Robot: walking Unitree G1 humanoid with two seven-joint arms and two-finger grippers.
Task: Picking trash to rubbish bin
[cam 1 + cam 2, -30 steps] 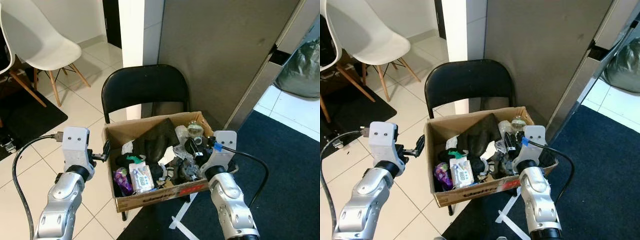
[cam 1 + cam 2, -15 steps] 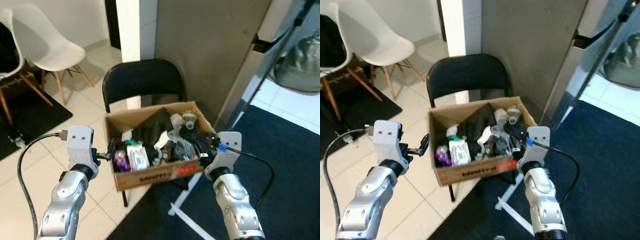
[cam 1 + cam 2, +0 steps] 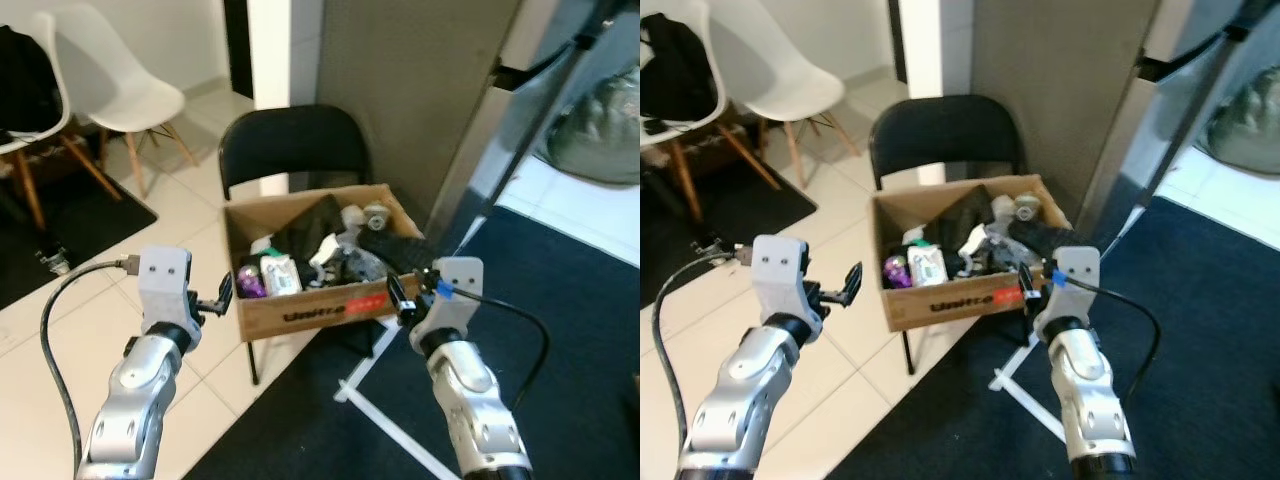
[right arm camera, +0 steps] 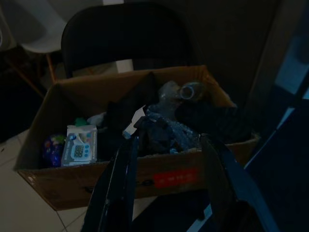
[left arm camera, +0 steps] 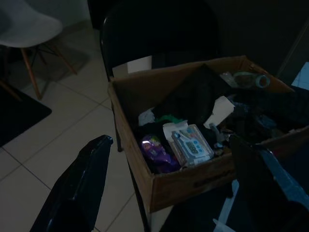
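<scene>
Mostly heaped trash hides the cardboard box's [image 3: 310,310] floor.

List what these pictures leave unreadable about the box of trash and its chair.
- Cardboard box: printed side lettering blurred in the eye views.
- Black folding chair: seat hidden under the box.
- Items low in the box: buried under the dark cloth; wrist views too dark.
- Right pincer: covers part of the box front.
</scene>
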